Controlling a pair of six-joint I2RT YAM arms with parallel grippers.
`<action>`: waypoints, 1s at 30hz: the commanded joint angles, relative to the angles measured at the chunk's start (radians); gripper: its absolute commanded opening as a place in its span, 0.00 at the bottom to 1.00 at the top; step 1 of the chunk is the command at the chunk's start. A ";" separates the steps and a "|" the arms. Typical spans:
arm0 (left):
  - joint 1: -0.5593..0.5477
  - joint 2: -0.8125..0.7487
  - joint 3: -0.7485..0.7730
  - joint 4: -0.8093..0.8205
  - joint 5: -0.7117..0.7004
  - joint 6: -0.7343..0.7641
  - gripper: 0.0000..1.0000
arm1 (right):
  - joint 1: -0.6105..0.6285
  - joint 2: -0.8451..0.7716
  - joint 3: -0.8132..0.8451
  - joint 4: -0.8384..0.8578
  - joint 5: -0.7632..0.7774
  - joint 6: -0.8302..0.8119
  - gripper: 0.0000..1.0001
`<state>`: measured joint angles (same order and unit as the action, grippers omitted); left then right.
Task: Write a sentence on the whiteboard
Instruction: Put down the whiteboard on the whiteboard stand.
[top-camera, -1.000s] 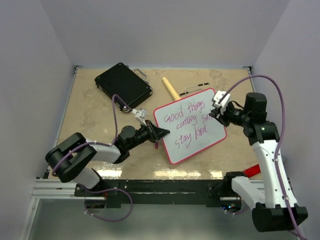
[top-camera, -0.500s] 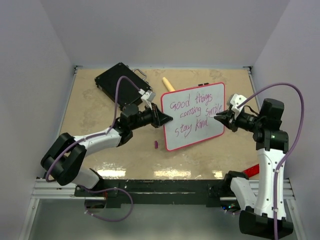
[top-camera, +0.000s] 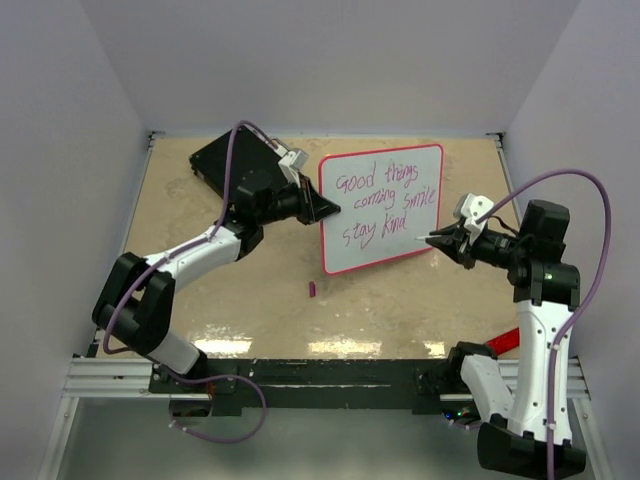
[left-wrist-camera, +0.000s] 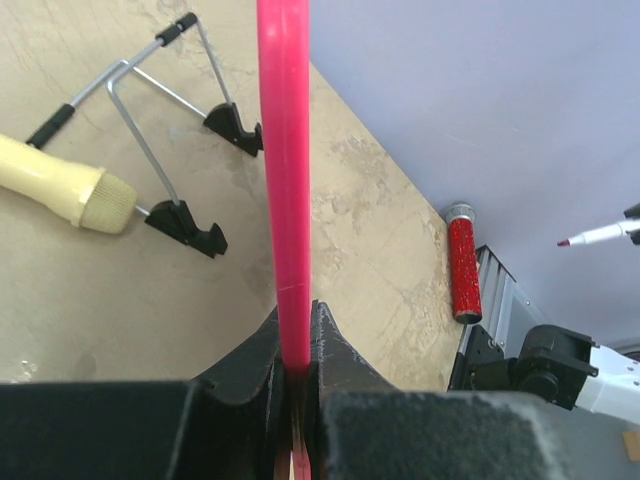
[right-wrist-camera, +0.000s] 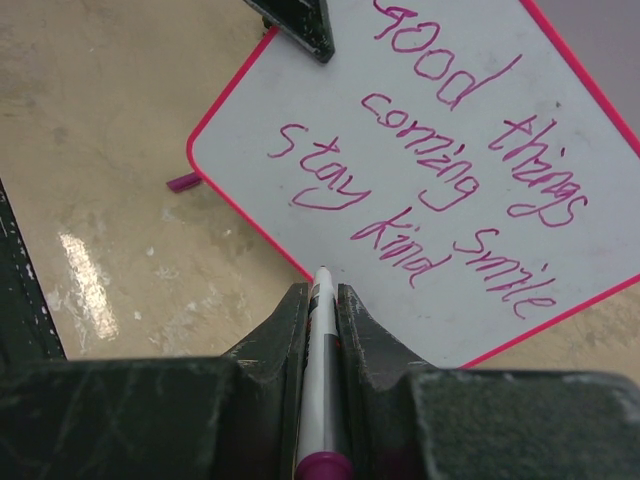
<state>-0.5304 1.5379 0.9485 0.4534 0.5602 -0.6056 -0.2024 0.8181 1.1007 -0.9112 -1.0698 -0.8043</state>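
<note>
The whiteboard (top-camera: 352, 252) is lifted off the table and stands nearly upright. My left gripper (top-camera: 327, 209) is shut on its left edge. In the left wrist view the red-pink rim (left-wrist-camera: 283, 150) runs straight up from between the closed jaws of the left gripper (left-wrist-camera: 296, 340). The sentence (top-camera: 385, 203) reads "Good things coming smile stay kind" in pink-purple, in three lines (right-wrist-camera: 440, 170). My right gripper (top-camera: 441, 238) is shut on a white marker (right-wrist-camera: 321, 345). The marker's tip points at the board's lower right part, a little apart from it.
A black hard case (top-camera: 225, 160) lies at the back left, partly under my left arm. A purple marker cap (top-camera: 312, 289) lies on the table below the board. A wire stand (left-wrist-camera: 150, 130), a cream handle (left-wrist-camera: 60, 180) and a red cylinder (left-wrist-camera: 464, 262) also lie on the table.
My left gripper has raised the whiteboard and carried it toward the back. My right gripper has moved a little with the marker.
</note>
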 joint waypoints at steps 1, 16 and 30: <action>0.058 -0.004 0.144 0.162 0.070 -0.023 0.00 | -0.003 0.006 0.025 -0.005 -0.033 -0.013 0.00; 0.231 0.164 0.346 0.331 0.279 -0.127 0.00 | -0.005 0.053 0.018 0.012 -0.035 -0.006 0.00; 0.228 0.343 0.406 0.542 0.262 -0.237 0.00 | -0.005 0.072 0.001 0.040 -0.038 -0.013 0.00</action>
<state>-0.2890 1.8786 1.2507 0.7372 0.8139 -0.7769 -0.2031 0.8925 1.1004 -0.9047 -1.0740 -0.8124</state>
